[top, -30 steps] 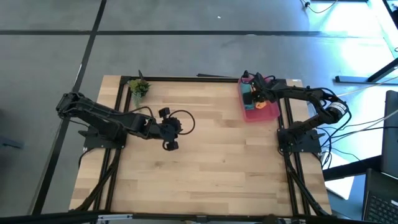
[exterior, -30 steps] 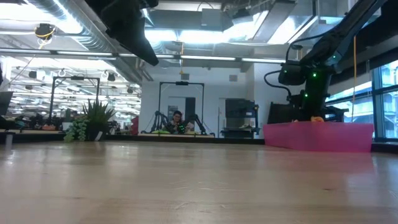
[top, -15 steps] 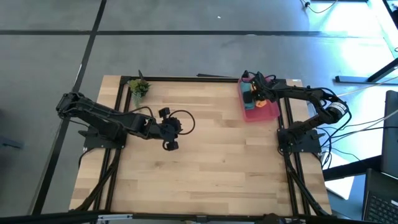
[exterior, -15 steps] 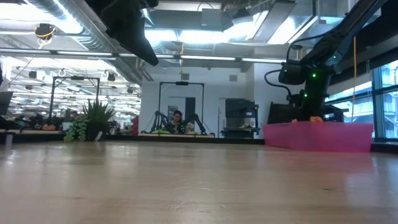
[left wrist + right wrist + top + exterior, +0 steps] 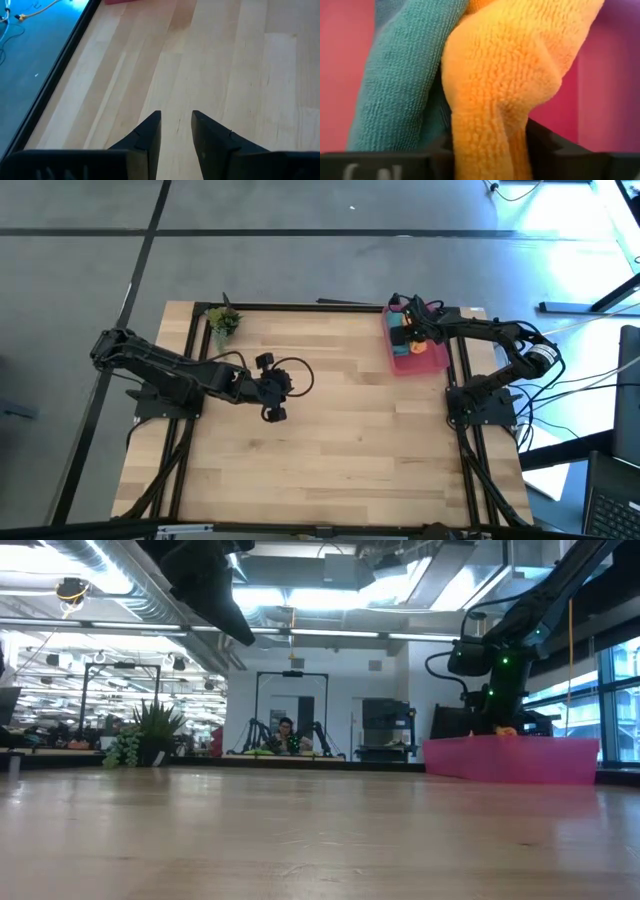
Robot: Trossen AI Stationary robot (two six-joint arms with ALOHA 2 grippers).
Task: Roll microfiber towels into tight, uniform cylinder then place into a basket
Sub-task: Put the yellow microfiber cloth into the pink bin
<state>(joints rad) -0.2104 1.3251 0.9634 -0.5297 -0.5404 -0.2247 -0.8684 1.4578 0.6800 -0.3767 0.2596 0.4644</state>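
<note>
while the left gripper (image 5: 176, 131) is hanging over bare boards near the middle of the table (image 5: 340, 440), its two dark fingers (image 5: 150, 132) are standing a narrow gap apart with nothing between them, pointing toward the far right corner where a sliver of the basket is showing in the left wrist view. farther back along the far edge, on the left side, a small green plant (image 5: 223, 321) is standing by the corner. at the far right corner the pink basket (image 5: 434, 357) is sitting beside the table's frame, and the right gripper (image 5: 412, 332) is reaching down into it from the right arm's side. up close in the right wrist view, the right gripper's fingers (image 5: 542, 142) are opening to let go of a bunched fold of the orange towel (image 5: 505, 85), which is filling the gap between them. the teal towel (image 5: 402, 80) is lying right against the orange one, touching it along its length, with the basket's pink walls on both sides. seen level across the table, a bit of orange is peeking just over the basket's rim (image 5: 512, 745). beyond the table, a person is sitting in the room behind.
</note>
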